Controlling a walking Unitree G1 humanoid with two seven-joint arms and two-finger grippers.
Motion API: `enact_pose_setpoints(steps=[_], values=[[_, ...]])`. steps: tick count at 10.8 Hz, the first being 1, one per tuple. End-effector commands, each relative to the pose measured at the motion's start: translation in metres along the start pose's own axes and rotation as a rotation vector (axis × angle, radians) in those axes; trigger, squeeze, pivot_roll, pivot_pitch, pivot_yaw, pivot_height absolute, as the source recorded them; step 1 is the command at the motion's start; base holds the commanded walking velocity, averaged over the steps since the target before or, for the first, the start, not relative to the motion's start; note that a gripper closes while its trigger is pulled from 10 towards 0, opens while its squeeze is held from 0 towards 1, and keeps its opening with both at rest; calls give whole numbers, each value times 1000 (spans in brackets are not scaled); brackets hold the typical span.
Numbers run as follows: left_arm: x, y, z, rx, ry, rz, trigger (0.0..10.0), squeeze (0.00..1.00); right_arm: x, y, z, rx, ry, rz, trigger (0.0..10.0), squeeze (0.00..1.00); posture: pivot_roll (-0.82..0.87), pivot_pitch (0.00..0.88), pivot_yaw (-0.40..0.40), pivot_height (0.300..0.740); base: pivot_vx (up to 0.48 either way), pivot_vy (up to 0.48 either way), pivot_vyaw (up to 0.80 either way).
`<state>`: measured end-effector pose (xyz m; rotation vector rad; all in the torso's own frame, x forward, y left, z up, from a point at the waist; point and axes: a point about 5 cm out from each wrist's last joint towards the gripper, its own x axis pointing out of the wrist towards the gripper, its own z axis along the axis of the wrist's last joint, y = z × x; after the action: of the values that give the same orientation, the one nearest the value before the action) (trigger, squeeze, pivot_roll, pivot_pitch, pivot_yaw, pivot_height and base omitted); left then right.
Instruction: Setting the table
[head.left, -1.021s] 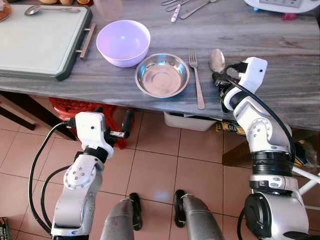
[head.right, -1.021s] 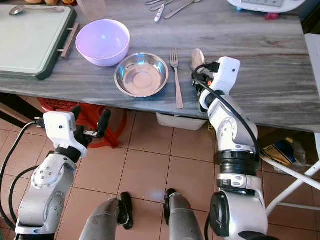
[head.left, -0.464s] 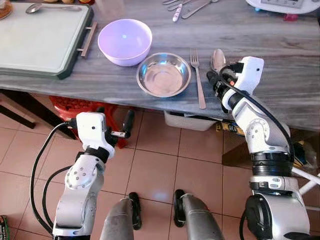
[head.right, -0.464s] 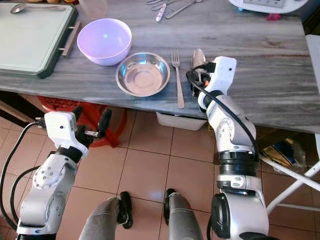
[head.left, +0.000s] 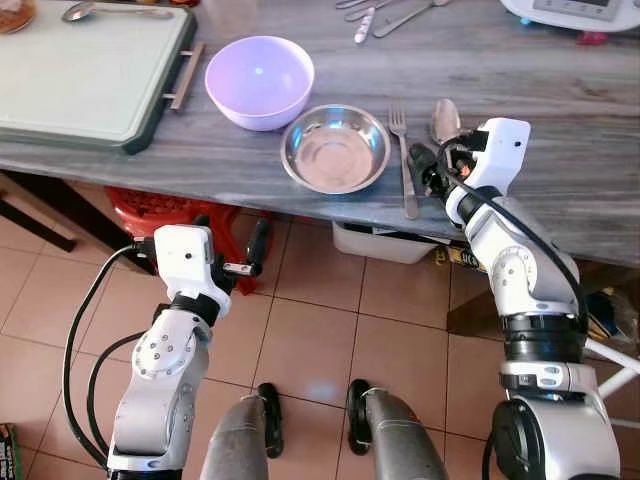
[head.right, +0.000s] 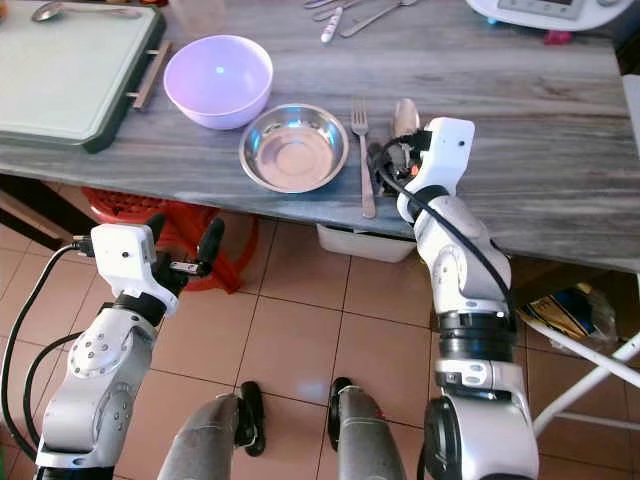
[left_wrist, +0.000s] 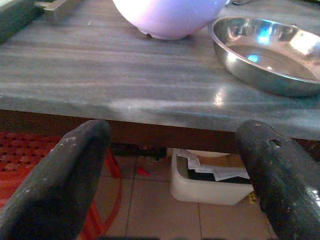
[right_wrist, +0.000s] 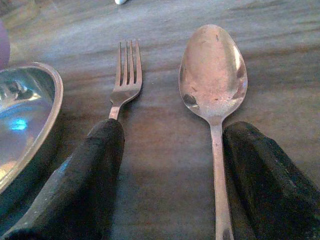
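Note:
A steel bowl (head.left: 335, 148) sits near the front edge of the grey table (head.left: 560, 120), with a purple bowl (head.left: 259, 80) behind it to the left. A fork (head.left: 404, 150) and a spoon (head.left: 444, 118) lie side by side to the right of the steel bowl. My right gripper (head.left: 432, 168) rests open at the table edge over their handles. In the right wrist view the spoon (right_wrist: 212, 70) lies flat between the fingers (right_wrist: 90, 175), and the fork (right_wrist: 125, 75) runs under one finger. My left gripper (head.left: 228, 240) hangs open below the table edge.
A green tray (head.left: 80, 70) with a spoon (head.left: 100, 10) on it lies at the table's left. Loose cutlery (head.left: 390, 12) and a white appliance (head.left: 580, 10) are at the back. A red stool (head.left: 150, 215) and a white bin (head.left: 390, 245) stand under the table.
The camera has shifted a little. My right gripper has slid slightly left, from beside the spoon's handle toward the fork. The spoon, fork and left arm stay put.

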<state>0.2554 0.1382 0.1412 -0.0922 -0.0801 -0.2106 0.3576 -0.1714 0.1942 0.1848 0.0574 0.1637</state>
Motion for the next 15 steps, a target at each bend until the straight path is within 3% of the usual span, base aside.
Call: enact_pose_setpoints(steps=[1,3,4,5,10,13,15], values=[[-2,2,-4,8,16,12,10000,0,-5,-14,-22,4,90,-65,10000,1000,-13,300,26,740,0,0,0],[-1,2,-3,8,11,10,10000,0,-8,-14,-21,-10,62,-83,10000,1000,-13,294,29,740,0,0,0],[-1,2,-3,8,8,10,10000,0,-10,-15,-19,-23,40,-93,10000,729,-13,293,28,740,0,0,0],[0,2,-3,9,6,10,10000,0,-13,-15,-18,-39,15,-103,10000,0,-13,291,28,740,0,0,0],[1,2,-3,5,-2,11,10000,0,-33,-20,-11,-105,-147,-216,10000,0,-20,285,26,740,0,0,0],[1,2,-3,6,-2,7,10000,0,-48,-35,6,-256,-271,-340,10000,0,-24,284,30,740,0,0,0],[2,3,-2,7,-3,5,10000,0,-51,-50,-1,-290,-218,-431,10000,0,-21,289,33,740,0,0,0]])
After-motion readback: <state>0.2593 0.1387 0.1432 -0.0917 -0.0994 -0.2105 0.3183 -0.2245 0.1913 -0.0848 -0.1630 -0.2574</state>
